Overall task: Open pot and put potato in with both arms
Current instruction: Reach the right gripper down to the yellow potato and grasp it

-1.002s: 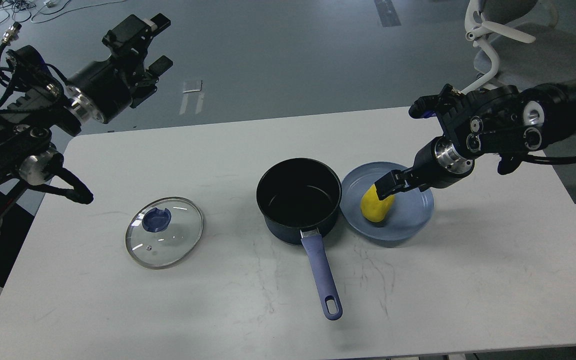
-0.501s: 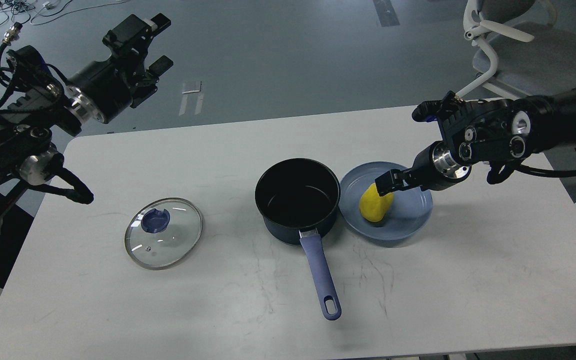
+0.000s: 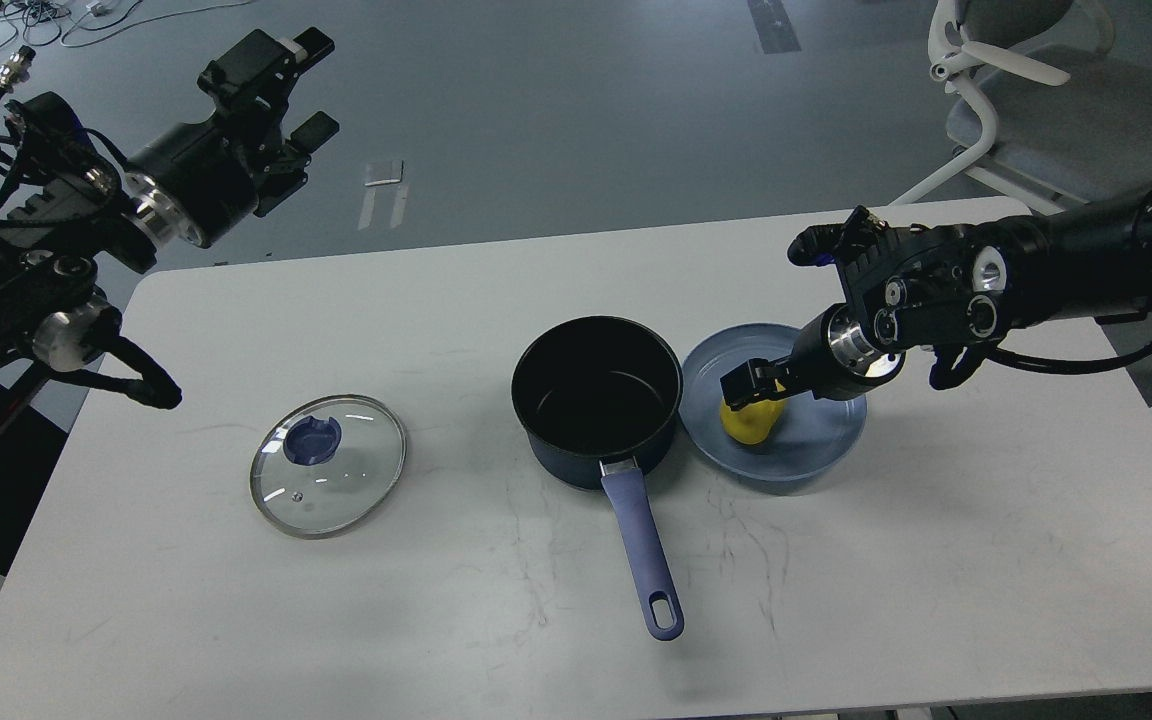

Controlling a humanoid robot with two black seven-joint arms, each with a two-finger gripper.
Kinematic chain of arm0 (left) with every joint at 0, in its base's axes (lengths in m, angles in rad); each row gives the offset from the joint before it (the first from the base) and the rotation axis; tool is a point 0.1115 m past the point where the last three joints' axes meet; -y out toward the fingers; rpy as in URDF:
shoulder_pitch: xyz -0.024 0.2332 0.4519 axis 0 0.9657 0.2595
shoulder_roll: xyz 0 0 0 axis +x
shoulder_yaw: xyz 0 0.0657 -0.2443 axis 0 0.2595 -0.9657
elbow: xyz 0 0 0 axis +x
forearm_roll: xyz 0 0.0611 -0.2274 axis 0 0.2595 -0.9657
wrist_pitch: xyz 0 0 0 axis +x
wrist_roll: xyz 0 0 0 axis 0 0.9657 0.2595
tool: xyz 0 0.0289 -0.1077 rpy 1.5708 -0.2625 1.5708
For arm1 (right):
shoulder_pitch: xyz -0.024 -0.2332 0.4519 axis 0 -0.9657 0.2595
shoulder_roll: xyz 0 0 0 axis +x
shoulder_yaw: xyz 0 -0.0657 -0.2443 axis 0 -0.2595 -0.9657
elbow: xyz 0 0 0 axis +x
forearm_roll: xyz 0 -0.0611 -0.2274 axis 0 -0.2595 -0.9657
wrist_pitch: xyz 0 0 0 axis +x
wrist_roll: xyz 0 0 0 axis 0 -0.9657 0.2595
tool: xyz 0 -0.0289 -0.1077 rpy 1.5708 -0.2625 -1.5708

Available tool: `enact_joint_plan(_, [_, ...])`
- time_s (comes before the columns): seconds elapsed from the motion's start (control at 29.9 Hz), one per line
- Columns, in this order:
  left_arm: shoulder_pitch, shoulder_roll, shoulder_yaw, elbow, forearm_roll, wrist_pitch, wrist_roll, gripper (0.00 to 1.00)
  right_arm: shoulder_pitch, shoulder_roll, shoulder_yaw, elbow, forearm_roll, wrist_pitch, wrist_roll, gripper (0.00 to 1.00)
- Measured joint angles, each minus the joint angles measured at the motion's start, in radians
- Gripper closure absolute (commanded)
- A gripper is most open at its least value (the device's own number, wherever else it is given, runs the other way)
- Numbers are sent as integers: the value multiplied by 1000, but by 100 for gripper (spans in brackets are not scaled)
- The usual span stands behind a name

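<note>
The dark blue pot point(image 3: 598, 400) stands open at the table's middle, its blue handle point(image 3: 648, 560) pointing toward me. Its glass lid point(image 3: 328, 465) with a blue knob lies flat on the table to the left. The yellow potato point(image 3: 751, 422) sits on a blue plate point(image 3: 821, 425) right of the pot. My right gripper point(image 3: 753, 385) is low over the potato, its fingers on either side of the potato's top, which they hide. My left gripper point(image 3: 288, 85) is open and empty, held high beyond the table's far left corner.
The white table point(image 3: 936, 560) carries only the pot, lid and plate. The plate touches or nearly touches the pot's right side. A white office chair point(image 3: 986, 90) stands behind the table's far right corner. Cables lie on the floor at the far left.
My right gripper has moved left and down onto the potato's top, covering more of it. The potato stays on the plate. The left arm has barely moved.
</note>
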Motion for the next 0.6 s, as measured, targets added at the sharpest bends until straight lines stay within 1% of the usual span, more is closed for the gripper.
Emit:
enact_joint_plan(0.23, [1,1,-1,0,0,2,0,2,-32,17,0,-34,0,-15,-9,2])
enact_joint_plan(0.37, [1,2,-1,0,0,2,0,2,-57,31,0,-62,0,-28,-10,5])
enact_joint_plan(0.47, [3,3,-1,0,0,2,0,2,-67,43,2,-70,0,-43,-11,10])
enact_joint_plan(0.5, [4,3,-1,0,0,3,0,2,-68,46,2,-72,0,-45,-13,17])
enact_joint_plan(0.53, [5,3,-1,0,0,3,0,2,-68,47,2,-72,0,-46,-15,33])
enact_joint_plan(0.57, [5,3,-1,0,0,4,0,2,-68,49,2,-73,0,-47,-20,42])
enact_joint_plan(0.6, [5,3,-1,0,0,4,0,2,-68,50,2,-73,0,-47,-25,48])
